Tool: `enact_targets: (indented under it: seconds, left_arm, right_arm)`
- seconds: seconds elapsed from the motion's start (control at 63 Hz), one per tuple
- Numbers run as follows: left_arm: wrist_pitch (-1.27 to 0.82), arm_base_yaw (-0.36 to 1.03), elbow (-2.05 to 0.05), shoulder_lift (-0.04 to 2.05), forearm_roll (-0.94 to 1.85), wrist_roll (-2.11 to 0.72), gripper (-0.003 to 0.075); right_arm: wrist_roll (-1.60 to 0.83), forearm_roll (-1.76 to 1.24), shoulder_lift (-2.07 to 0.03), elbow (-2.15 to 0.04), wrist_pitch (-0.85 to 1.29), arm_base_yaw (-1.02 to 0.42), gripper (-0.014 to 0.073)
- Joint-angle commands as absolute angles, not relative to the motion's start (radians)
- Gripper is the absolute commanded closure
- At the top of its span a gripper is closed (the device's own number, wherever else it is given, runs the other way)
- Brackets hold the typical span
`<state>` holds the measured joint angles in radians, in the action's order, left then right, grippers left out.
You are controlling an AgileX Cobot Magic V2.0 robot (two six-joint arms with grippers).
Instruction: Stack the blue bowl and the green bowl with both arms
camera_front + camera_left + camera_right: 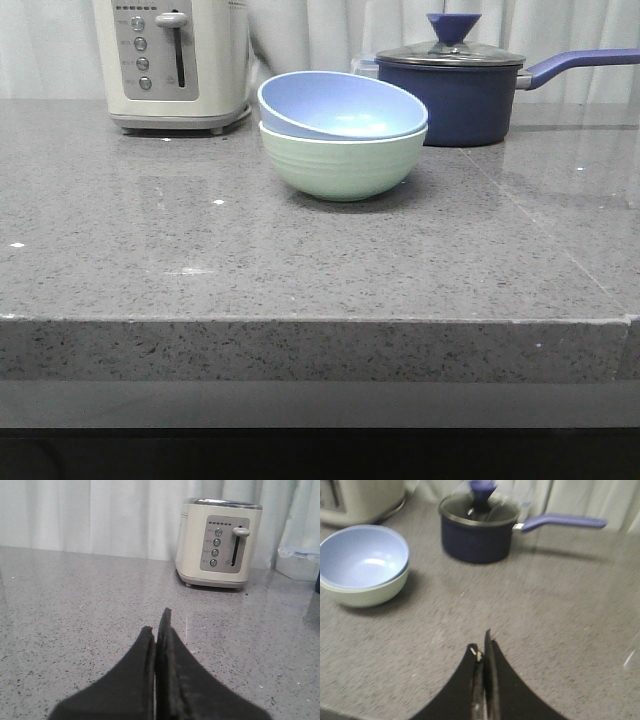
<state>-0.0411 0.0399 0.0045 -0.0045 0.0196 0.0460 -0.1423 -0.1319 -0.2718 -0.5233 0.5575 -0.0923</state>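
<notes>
The blue bowl [335, 105] sits tilted inside the green bowl [342, 168] at the back middle of the grey counter. The stacked pair also shows in the right wrist view, blue bowl [362, 556] in green bowl [367, 594]. Neither arm shows in the front view. My left gripper [157, 625] is shut and empty, low over bare counter, facing the toaster; no bowl is in its view. My right gripper [481, 647] is shut and empty, over bare counter well away from the bowls.
A cream toaster [172, 62] stands at the back left, close to the bowls. A dark navy saucepan with lid [452, 90] stands at the back right, its handle [580, 65] pointing right. White curtains hang behind. The counter's front edge [320, 322] runs across the front view.
</notes>
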Motion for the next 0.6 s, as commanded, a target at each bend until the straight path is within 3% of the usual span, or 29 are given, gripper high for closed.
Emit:
enact_targets:
  seconds: [0.0,0.333,0.587]
  left_arm:
    - [0.043,0.047,0.009,-0.022,0.029,0.047,0.0740]
    - [0.043,0.047,0.009,-0.022,0.029,0.047,0.0740]
    - [0.043,0.047,0.009,-0.022,0.029,0.047,0.0740]
  right_arm:
    - [-0.163,-0.128,-0.188,-0.438,0.335,-0.060,0.0648]
    - [-0.163,-0.164,0.030,-0.057,0.028,-0.029,0.0648]
    - [-0.163,-0.188,0.030,0.011,-0.024,-0.028,0.0648]
